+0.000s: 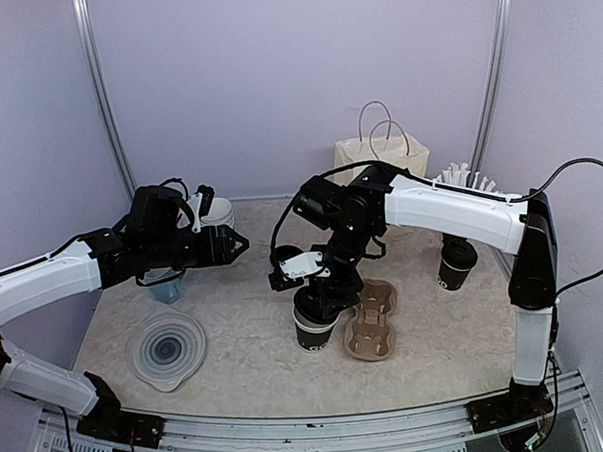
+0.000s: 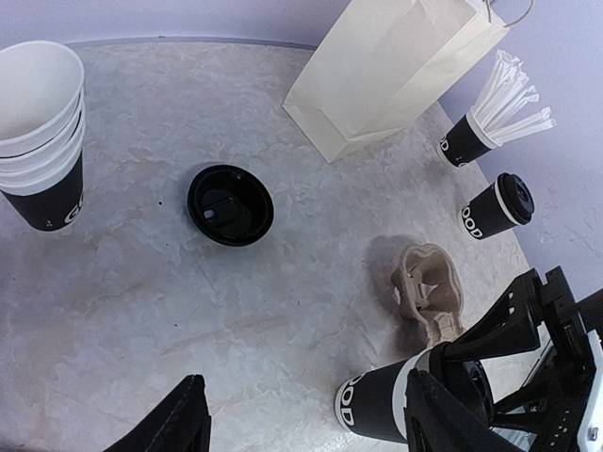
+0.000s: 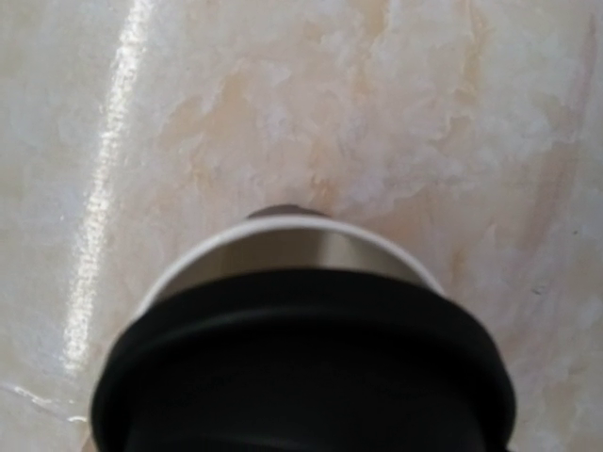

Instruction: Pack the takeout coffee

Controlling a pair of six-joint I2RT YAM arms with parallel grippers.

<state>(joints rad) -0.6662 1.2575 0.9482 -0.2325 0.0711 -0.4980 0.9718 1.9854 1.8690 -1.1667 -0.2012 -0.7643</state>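
From above, the left arm reaches in from the left edge with its forearm about level. The left gripper [image 1: 237,247] hangs in the air, jaws spread and nothing between them. The right arm arches from the right side to the middle and bends down, so the right gripper [image 1: 320,297] sits over the top of an upright black paper cup [image 1: 312,333]. That cup stands on the pale marbled table [image 1: 248,373], just beside the brown pulp carrier tray [image 1: 374,321] and not in it. A second black cup with a black lid [image 1: 456,262] stands well apart to the right.

The left wrist view shows a loose black plastic lid [image 2: 230,204] lying flat on the table. A nested stack of lidless black cups [image 2: 42,132] with white insides stands at the left. Farther off are a cream paper bag [image 2: 396,66] and a black cup holding white wrapped straws [image 2: 468,139].

In the right wrist view, a round black lid [image 3: 301,377] fills the lower frame. The cup's white rim and a strip of its inner wall show past the lid's far edge. The fingers are out of sight here, so it cannot be told whether they pinch the lid or stand free of it.
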